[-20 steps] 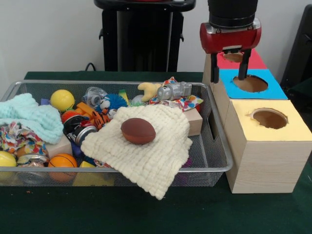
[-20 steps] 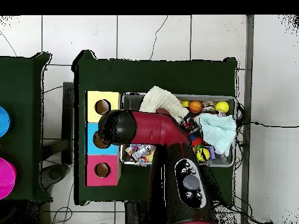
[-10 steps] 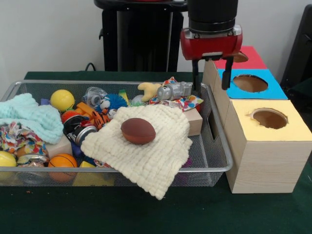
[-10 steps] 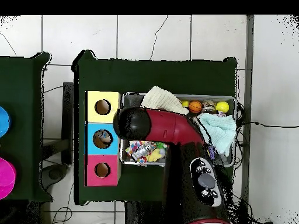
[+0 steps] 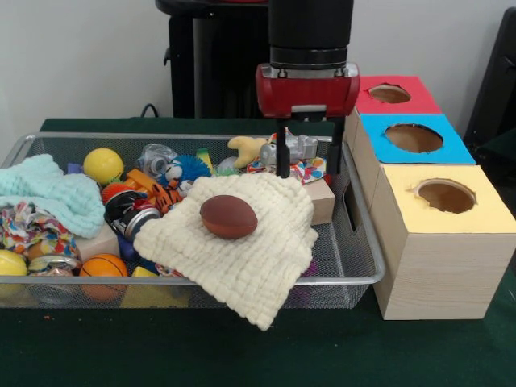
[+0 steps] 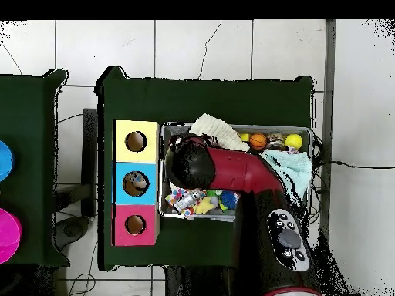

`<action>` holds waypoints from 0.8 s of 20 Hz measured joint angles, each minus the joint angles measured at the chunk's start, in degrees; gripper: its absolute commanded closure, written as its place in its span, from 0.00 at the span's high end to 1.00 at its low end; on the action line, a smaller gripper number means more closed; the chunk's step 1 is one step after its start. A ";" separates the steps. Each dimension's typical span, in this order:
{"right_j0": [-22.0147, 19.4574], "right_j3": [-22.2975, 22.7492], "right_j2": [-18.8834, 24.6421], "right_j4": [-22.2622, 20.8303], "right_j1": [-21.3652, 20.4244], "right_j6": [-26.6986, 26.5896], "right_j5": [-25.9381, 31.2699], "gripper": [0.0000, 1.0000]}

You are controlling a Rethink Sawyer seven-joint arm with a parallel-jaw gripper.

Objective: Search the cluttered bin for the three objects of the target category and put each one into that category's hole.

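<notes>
The wire mesh bin (image 5: 367, 278) holds a heap of toys and cloths. A brown toy football (image 5: 228, 216) lies on a cream knitted cloth (image 5: 258, 258) that hangs over the front rim. My gripper (image 5: 307, 161) hangs open and empty above the bin's end by the boxes, just behind the cloth. Its fingers (image 5: 282, 153) hang above and in front of a silver toy (image 5: 300, 147). The hole (image 5: 389, 93) in the red-topped box is to the right of the gripper in the front view, at the back. In the overhead view my arm (image 6: 231, 171) covers the gripper, and the red box's hole (image 6: 135, 224) shows.
Blue-topped (image 5: 414, 138) and yellow-topped (image 5: 445, 196) boxes stand in a row in front of the red one. The bin also holds a yellow ball (image 5: 102, 164), an orange ball (image 5: 105, 268), a pale teal cloth (image 5: 48, 193), a blue spiky toy (image 5: 190, 168) and a wooden block (image 5: 322, 198).
My gripper has moved toward the bin, from above the blue-topped box to above the bin's end by the boxes. It stays open and empty. Nothing in the bin has moved.
</notes>
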 measured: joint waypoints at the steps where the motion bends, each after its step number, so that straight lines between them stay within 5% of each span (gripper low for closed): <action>1: -0.54 0.27 -0.01 -0.94 -0.02 0.00 -0.46 1.00; 16: -1.42 3.02 -0.44 -8.48 -0.05 0.00 -0.50 1.00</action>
